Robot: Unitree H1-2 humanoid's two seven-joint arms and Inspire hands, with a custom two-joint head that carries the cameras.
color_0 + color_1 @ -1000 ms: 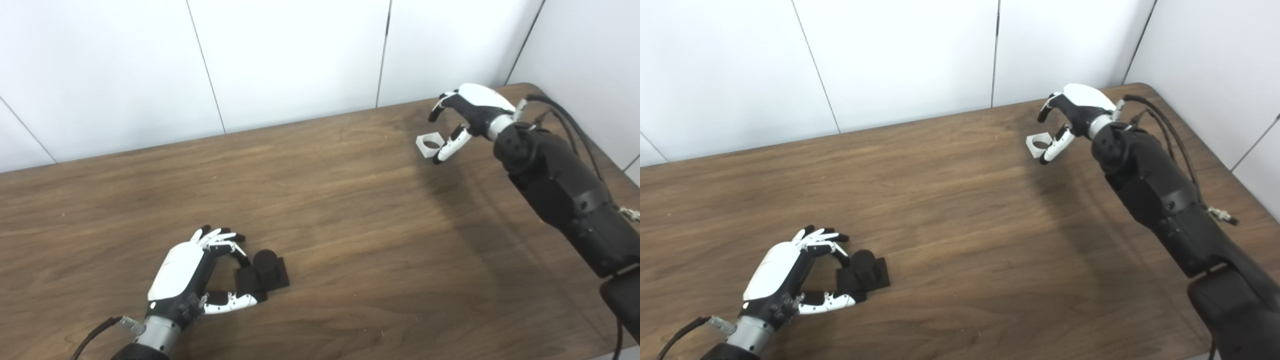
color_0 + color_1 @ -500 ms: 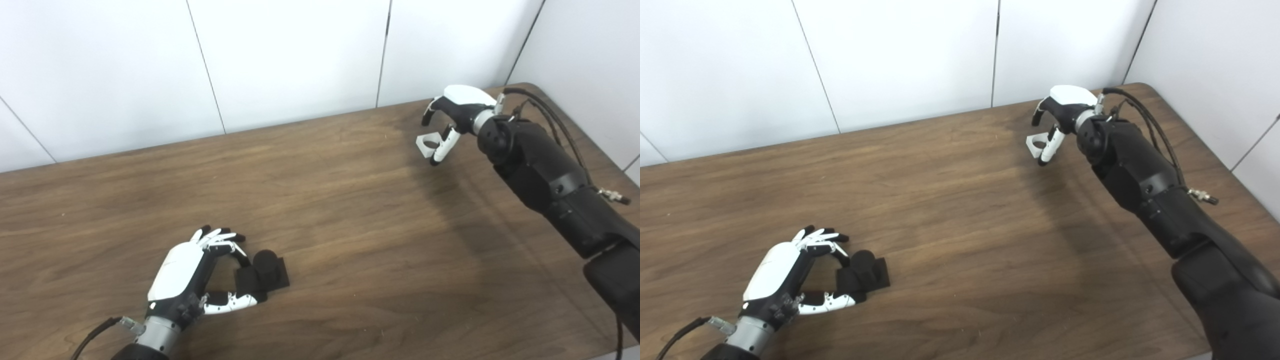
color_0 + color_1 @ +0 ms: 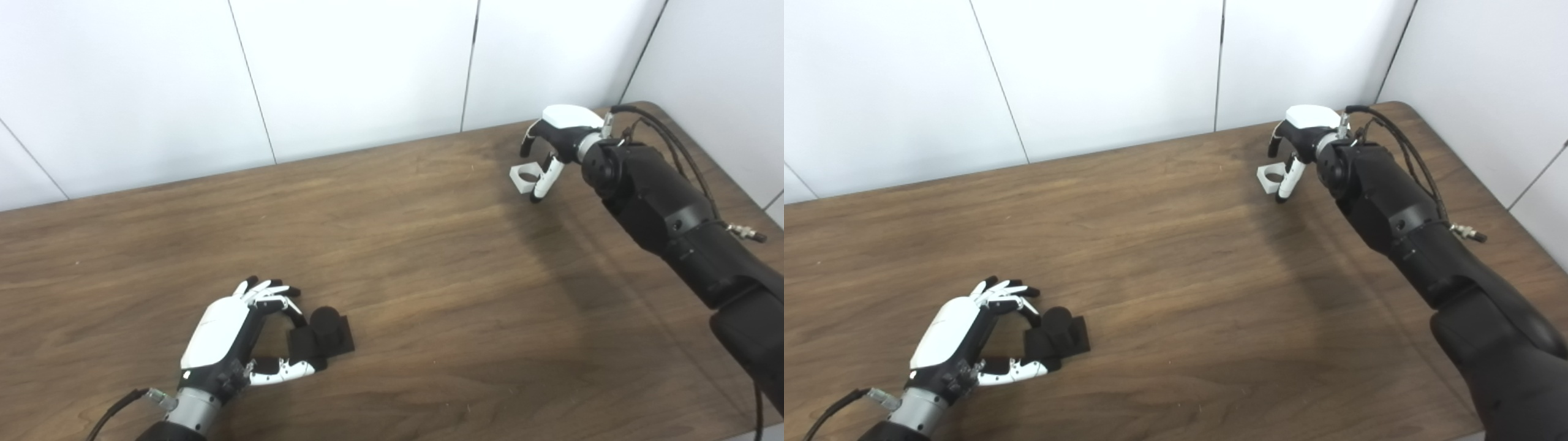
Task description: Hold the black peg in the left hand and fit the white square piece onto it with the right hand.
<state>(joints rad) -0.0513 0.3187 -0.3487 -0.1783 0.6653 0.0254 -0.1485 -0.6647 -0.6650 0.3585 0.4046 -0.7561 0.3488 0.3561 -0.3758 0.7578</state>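
The black peg (image 3: pixel 324 331), a round post on a square base, stands on the wooden table (image 3: pixel 429 257) at the front left. My left hand (image 3: pixel 228 334) lies beside it on its left, open, with fingers behind the base and thumb in front, at its edge. The white square piece (image 3: pixel 524 177) with a round hole lies flat at the far right. My right hand (image 3: pixel 558 131) hovers over it, open and curled, fingers behind it and thumb in front. The piece rests on the table.
White wall panels stand right behind the table's far edge. The table's rounded right corner (image 3: pixel 649 110) is just behind my right hand. Cables run along my right forearm (image 3: pixel 667 202).
My right hand has lowered and turned over the white piece, with its fingers curling closer around it. The piece, the black peg and my left hand have not moved.
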